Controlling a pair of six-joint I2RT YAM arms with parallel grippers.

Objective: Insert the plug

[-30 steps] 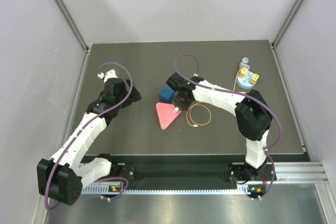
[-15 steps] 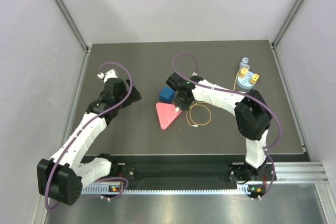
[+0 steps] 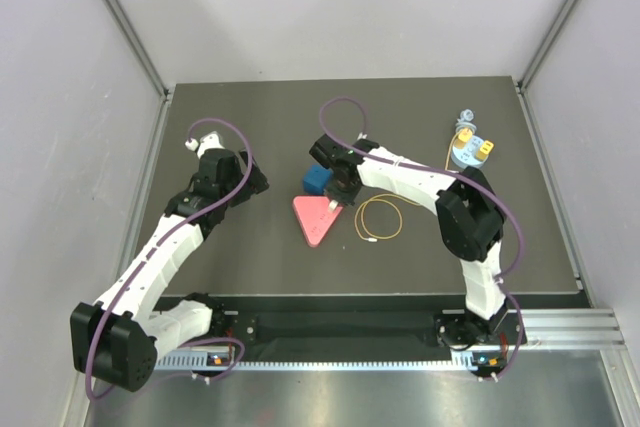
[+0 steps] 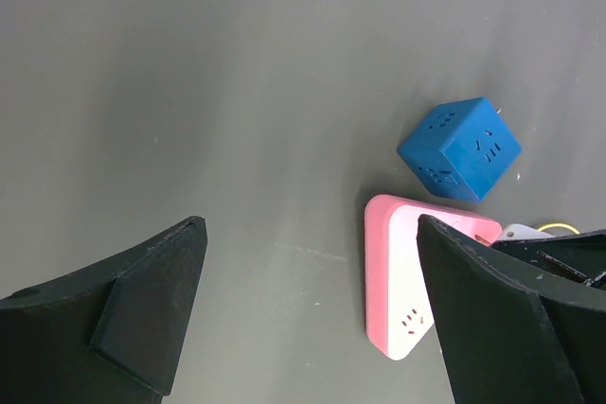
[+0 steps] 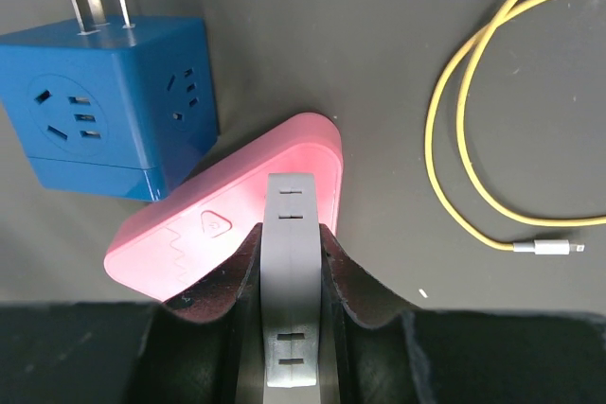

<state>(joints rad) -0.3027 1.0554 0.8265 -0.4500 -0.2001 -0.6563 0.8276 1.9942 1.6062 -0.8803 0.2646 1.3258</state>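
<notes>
My right gripper (image 5: 290, 230) is shut on a flat grey-white block (image 5: 290, 198) with slots in its face. The block's far end hangs over one corner of a pink triangular socket block (image 5: 227, 215); from above, the gripper (image 3: 338, 197) covers that corner of the pink block (image 3: 318, 221). The plug (image 3: 463, 135), a small yellow block, sits on a round blue holder (image 3: 466, 158) at the back right, where a thin yellow cable (image 3: 380, 217) leads up to it. My left gripper (image 4: 311, 226) stands open over bare table, left of the pink block (image 4: 398, 276).
A blue cube adapter (image 5: 104, 111) with metal prongs lies just behind the pink block, also seen from above (image 3: 317, 179). The cable's loose end carries a small metal connector (image 5: 549, 248). A second yellow block (image 3: 484, 150) sits on the blue holder.
My right gripper has shifted a little to the left with the grey-white block, and the pink block has shifted along with it. The left arm has not moved.
</notes>
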